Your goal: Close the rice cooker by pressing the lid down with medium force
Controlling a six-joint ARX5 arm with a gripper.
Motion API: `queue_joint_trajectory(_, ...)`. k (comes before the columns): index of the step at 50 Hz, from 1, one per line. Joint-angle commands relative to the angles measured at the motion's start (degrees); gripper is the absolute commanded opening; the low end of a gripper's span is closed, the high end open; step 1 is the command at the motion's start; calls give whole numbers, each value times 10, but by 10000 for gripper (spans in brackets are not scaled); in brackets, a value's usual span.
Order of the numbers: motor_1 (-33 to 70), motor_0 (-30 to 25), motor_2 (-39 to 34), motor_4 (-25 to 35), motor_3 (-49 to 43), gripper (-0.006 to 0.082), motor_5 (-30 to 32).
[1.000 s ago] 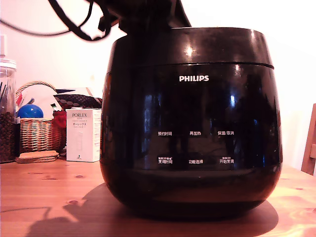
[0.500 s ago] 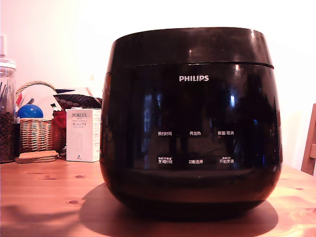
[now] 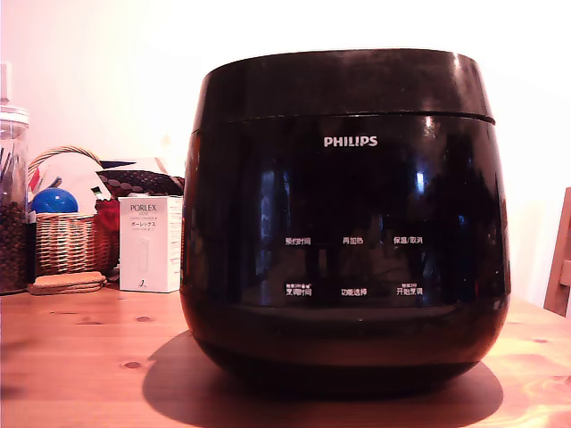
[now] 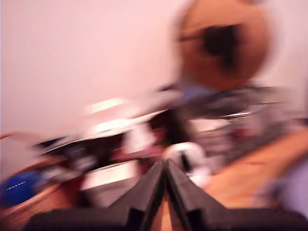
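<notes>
Showing in the blurred wrist view, the end effector [image 4: 165,166] has its jaws pressed together, gripping nothing.

The rice cooker [image 3: 345,223] stands on the table [image 3: 80,357], box [image 3: 150,243] behind.

On the wooden table [image 3: 80,357], toward the exterior view's left, a white PORLEX box [image 3: 150,243] stands upright just beside a wicker basket [image 3: 64,241] holding a blue ball [image 3: 54,201], with a glass jar [image 3: 12,205] of dark contents at the edge and a flat cork coaster [image 3: 67,283] in front of the basket.
</notes>
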Motion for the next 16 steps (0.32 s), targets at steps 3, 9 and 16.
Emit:
queue_joint_trajectory(3,-5,40,-7,0,4,-20,3)
queue_joint_trajectory(9,-5,79,-7,0,4,-20,3)
queue_joint_trajectory(16,-5,109,-7,0,4,-20,2)
